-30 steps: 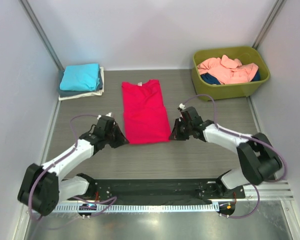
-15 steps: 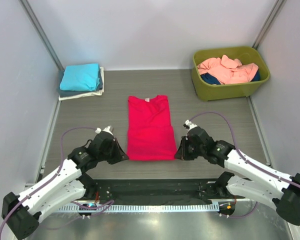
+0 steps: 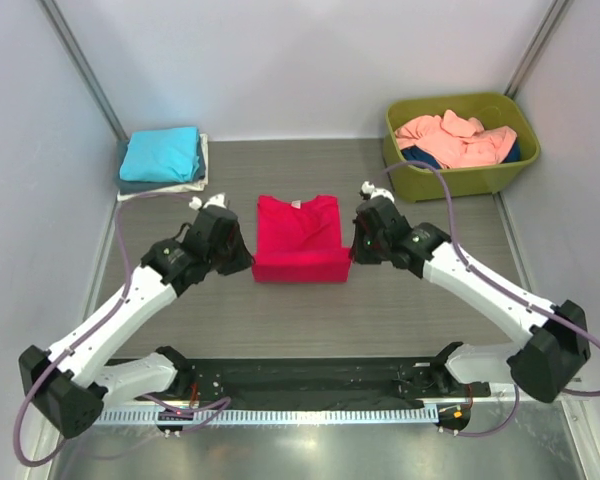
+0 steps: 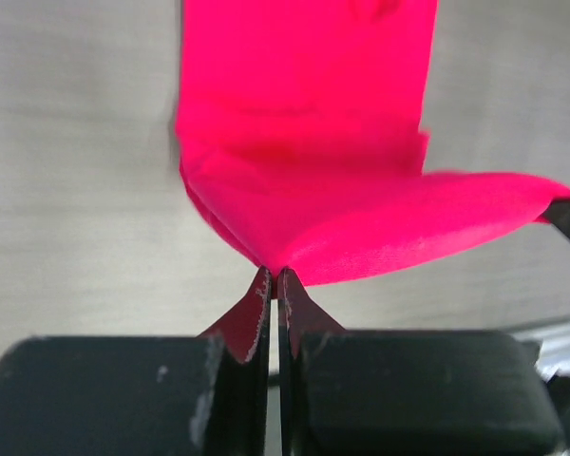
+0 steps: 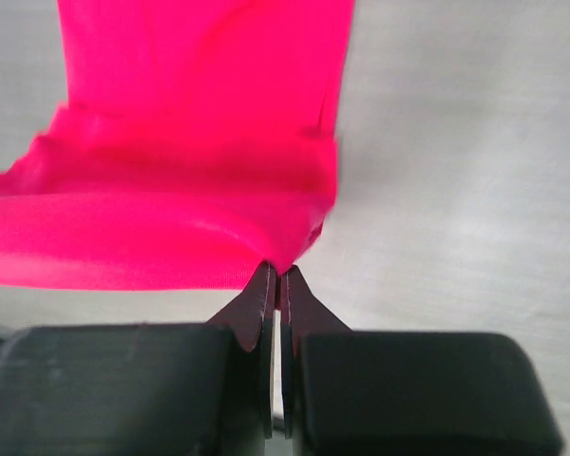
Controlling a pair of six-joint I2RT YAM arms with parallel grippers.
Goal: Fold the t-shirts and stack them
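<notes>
Together, left gripper [image 4: 274,277] and right gripper [image 5: 275,273] pinch one crimson t-shirt [image 3: 298,236]; stack [image 3: 162,158] holds three.

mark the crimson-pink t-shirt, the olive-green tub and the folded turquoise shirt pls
bright crimson-pink cloth t-shirt [image 3: 298,238]: top external view, middle of the visible cloth.
olive-green plastic tub [image 3: 450,180]: top external view, near outer wall.
folded turquoise cloth t-shirt [image 3: 162,153]: top external view, middle of its top face.

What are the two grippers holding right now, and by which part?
Both are shut on the crimson-pink t-shirt: the left gripper pinches the left corner of its lifted near edge, the right gripper the right corner.
</notes>
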